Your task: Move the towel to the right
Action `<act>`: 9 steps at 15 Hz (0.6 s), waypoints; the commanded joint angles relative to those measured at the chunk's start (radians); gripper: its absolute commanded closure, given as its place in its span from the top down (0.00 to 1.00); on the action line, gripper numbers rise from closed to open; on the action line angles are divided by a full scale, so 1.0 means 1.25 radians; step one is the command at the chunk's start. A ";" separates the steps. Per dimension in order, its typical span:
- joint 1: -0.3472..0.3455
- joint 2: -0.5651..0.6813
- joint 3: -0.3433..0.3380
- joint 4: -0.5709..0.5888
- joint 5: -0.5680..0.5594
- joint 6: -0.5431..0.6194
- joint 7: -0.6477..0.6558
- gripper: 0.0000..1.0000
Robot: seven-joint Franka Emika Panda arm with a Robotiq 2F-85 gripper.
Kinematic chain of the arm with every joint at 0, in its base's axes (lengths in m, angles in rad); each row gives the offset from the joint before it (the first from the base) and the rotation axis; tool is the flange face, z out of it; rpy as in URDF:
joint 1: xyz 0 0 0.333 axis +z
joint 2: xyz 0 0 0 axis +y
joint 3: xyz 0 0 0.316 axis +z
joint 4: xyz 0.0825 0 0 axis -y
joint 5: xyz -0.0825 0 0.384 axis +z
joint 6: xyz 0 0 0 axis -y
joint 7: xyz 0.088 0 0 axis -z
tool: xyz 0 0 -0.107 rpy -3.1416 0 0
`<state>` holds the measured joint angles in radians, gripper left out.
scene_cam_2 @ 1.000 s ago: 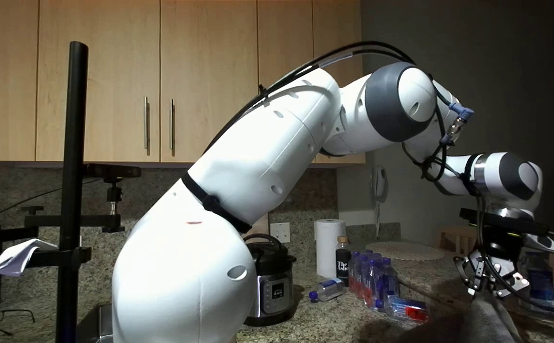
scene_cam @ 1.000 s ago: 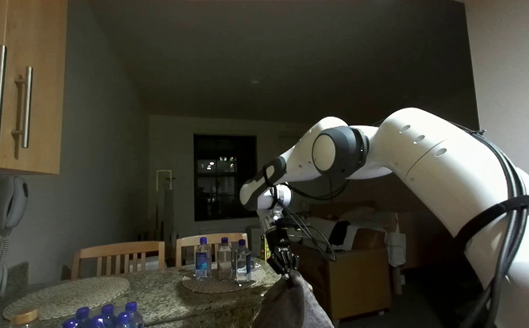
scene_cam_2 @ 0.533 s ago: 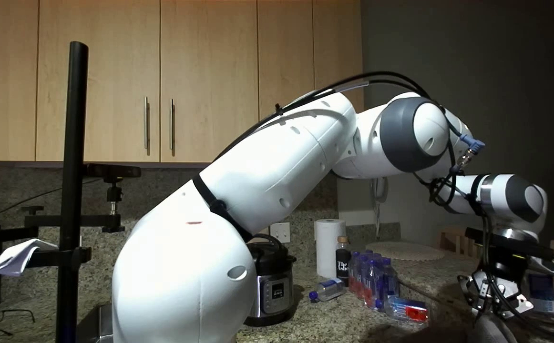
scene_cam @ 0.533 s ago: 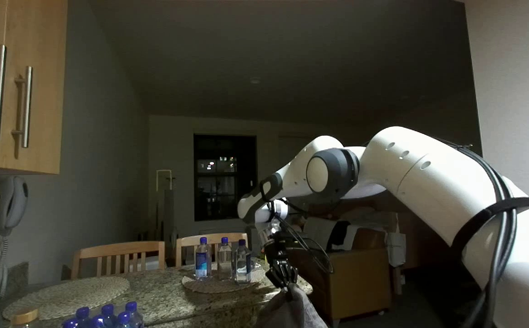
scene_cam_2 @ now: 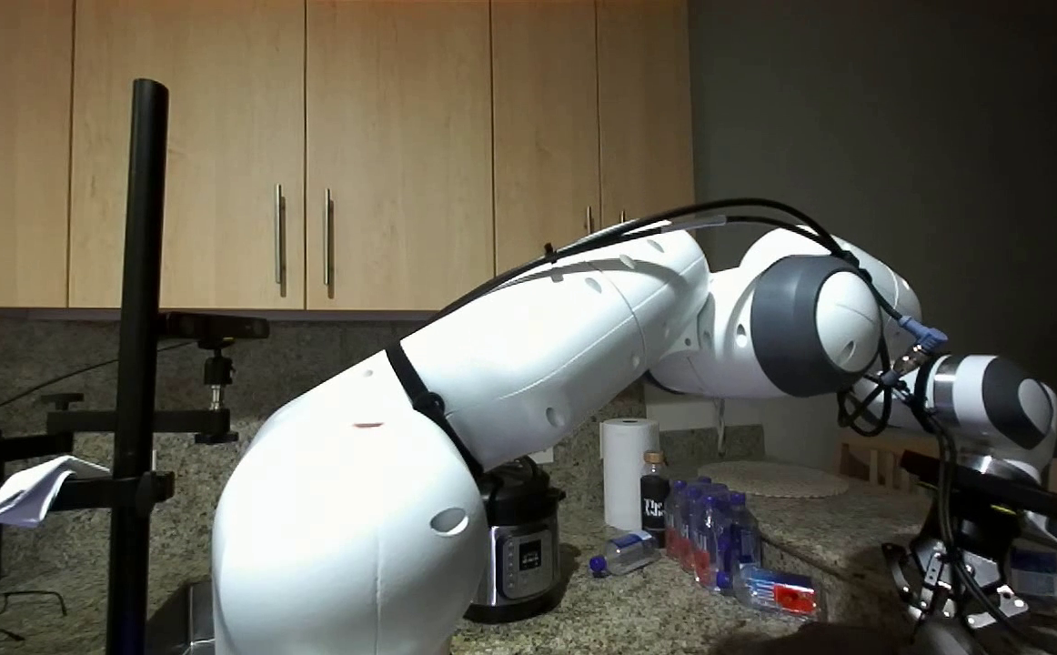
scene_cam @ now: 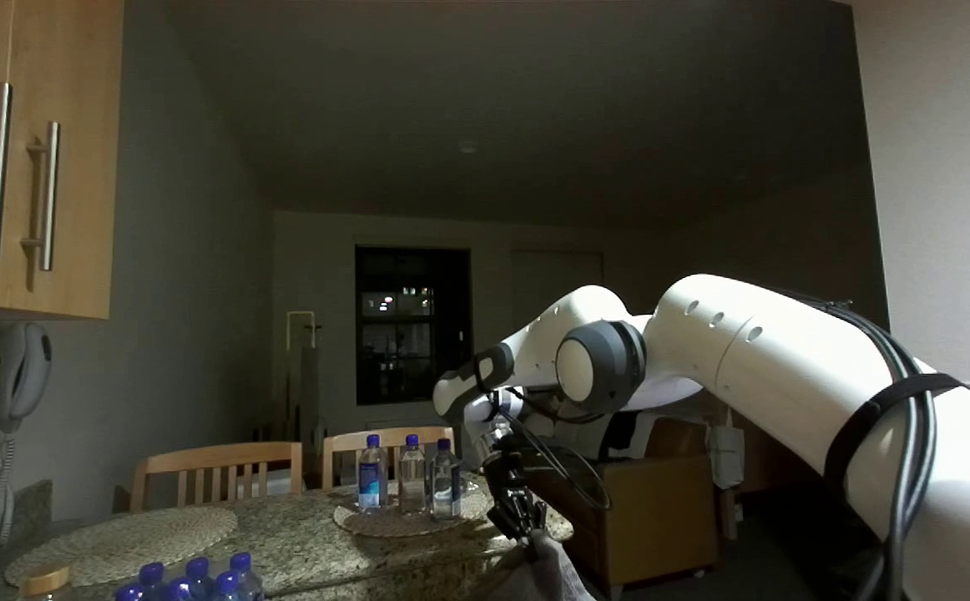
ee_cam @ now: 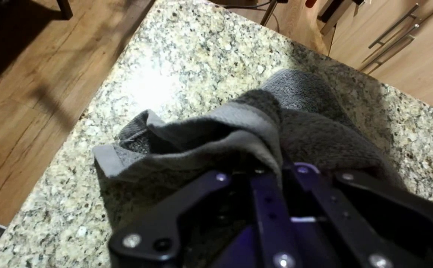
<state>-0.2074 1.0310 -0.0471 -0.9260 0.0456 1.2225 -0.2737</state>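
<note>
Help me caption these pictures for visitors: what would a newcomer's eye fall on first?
Most likely the white arm, arching from lower left of centre toward the right edge in an exterior view. Next, the gray towel, its fold pinched in the gripper over the speckled counter in the wrist view. Then three blue-capped bottles standing on a woven mat in an exterior view.
</note>
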 commanded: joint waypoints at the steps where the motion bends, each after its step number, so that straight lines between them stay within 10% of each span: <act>1: -0.011 0.065 0.004 0.103 -0.007 -0.064 0.021 0.08; 4: -0.011 0.100 0.002 0.150 -0.009 -0.090 0.026 0.08; 5: -0.005 0.106 -0.009 0.156 -0.001 -0.093 0.025 0.33; 9: -0.004 0.130 -0.015 0.197 0.003 -0.105 0.031 0.53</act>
<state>-0.2102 1.1636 -0.0607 -0.7433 0.0456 1.1294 -0.2664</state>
